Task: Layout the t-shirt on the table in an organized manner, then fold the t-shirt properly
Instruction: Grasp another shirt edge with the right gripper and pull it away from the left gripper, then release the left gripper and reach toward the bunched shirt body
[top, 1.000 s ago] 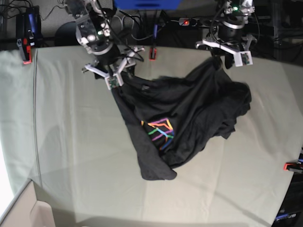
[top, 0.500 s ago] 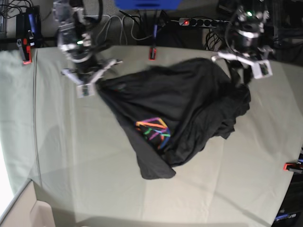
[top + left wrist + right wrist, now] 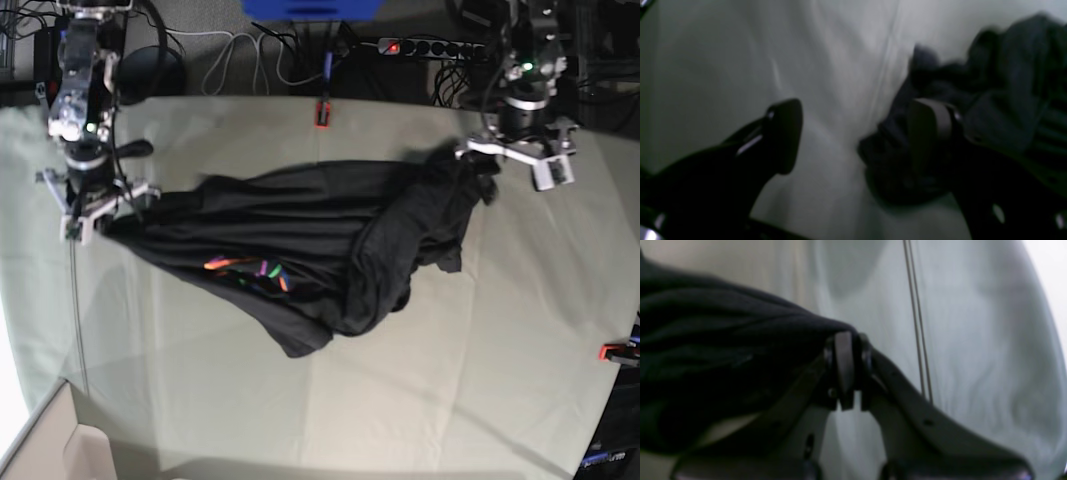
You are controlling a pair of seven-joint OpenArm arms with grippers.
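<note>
The black t-shirt (image 3: 330,230) lies stretched across the table (image 3: 420,400), its rainbow graphic (image 3: 250,270) creased near the front fold. At the far left of the base view, my right gripper (image 3: 93,215) is shut on the shirt's left corner. The right wrist view shows the same gripper (image 3: 846,340) pinching dark t-shirt fabric (image 3: 723,356) above the pale table (image 3: 973,340). My left gripper (image 3: 512,162) stands open by the bunched right end of the shirt. In the left wrist view the left gripper (image 3: 857,130) is wide apart, with t-shirt folds (image 3: 1000,93) beside its right finger (image 3: 930,123).
A red clamp (image 3: 322,113) sits on the far table edge and another red clamp (image 3: 615,352) at the right edge. A power strip (image 3: 430,47) and cables lie behind the table. A seam (image 3: 75,310) runs down the cloth at the left.
My right gripper pulled the shirt's corner far to the left, stretching the shirt out. My left gripper opened and let go of the shirt's right end, which dropped lower.
</note>
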